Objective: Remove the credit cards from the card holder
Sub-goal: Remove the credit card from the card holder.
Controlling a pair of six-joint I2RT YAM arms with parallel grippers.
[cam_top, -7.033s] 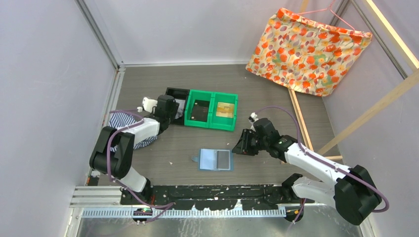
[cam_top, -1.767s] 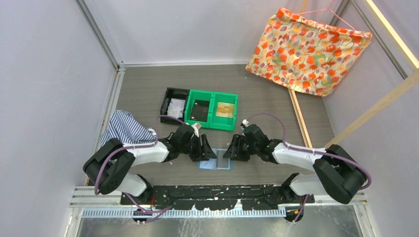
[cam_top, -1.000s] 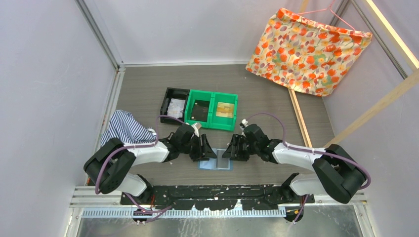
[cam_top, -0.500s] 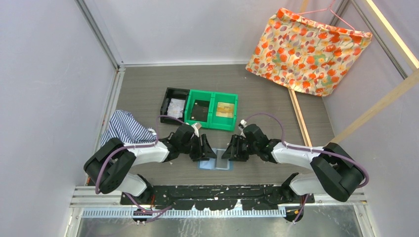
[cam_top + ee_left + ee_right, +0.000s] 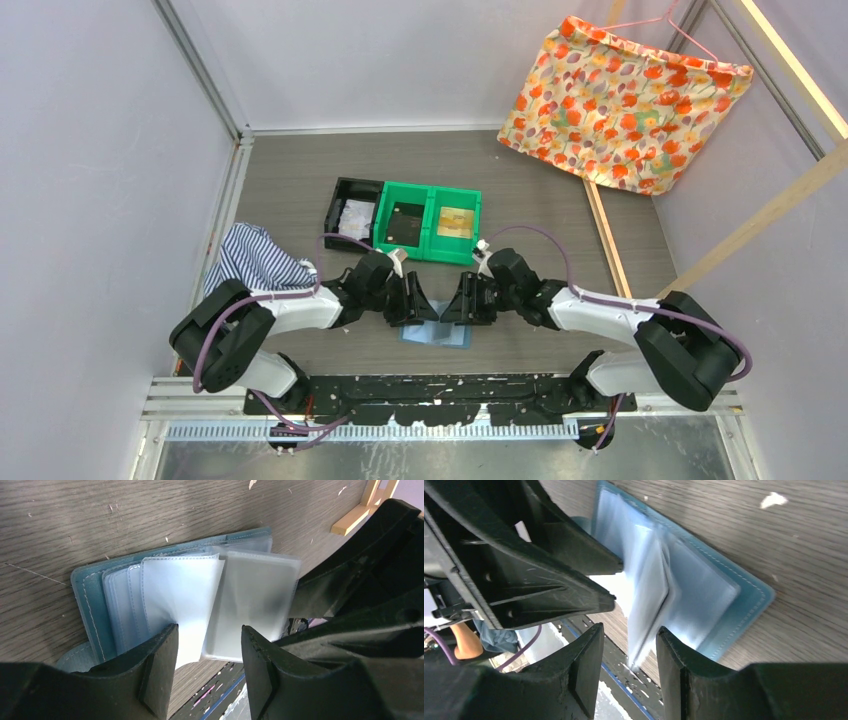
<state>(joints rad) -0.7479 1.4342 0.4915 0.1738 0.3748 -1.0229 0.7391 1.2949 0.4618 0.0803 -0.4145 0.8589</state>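
The teal-blue card holder [image 5: 440, 337] lies open on the table between my two grippers. In the left wrist view its cover [image 5: 86, 596] lies flat and the clear pocket sleeves [image 5: 180, 590] fan out, with one greyish sleeve [image 5: 255, 592] raised at the right. I cannot make out a card in the sleeves. My left gripper [image 5: 207, 655] is open, its jaws over the sleeves' near edge. My right gripper [image 5: 629, 655] is open, with the edge of an upright sleeve [image 5: 649, 605] between its jaws. In the top view the left gripper [image 5: 418, 308] and the right gripper [image 5: 453, 308] nearly touch.
A green two-part bin [image 5: 428, 248] stands behind the holder, with a dark flat thing [image 5: 405, 222] in one part and a yellowish thing [image 5: 455, 222] in the other. A black bin [image 5: 335, 205] holds a whitish thing [image 5: 355, 215]. Striped cloth [image 5: 255, 262] lies left; floral cloth [image 5: 620, 100] hangs back right.
My right gripper has moved left over the holder and a sleeve has tipped up and leftward; the dark patch on the holder's right half no longer shows. The left gripper has moved from the black bin to the holder.
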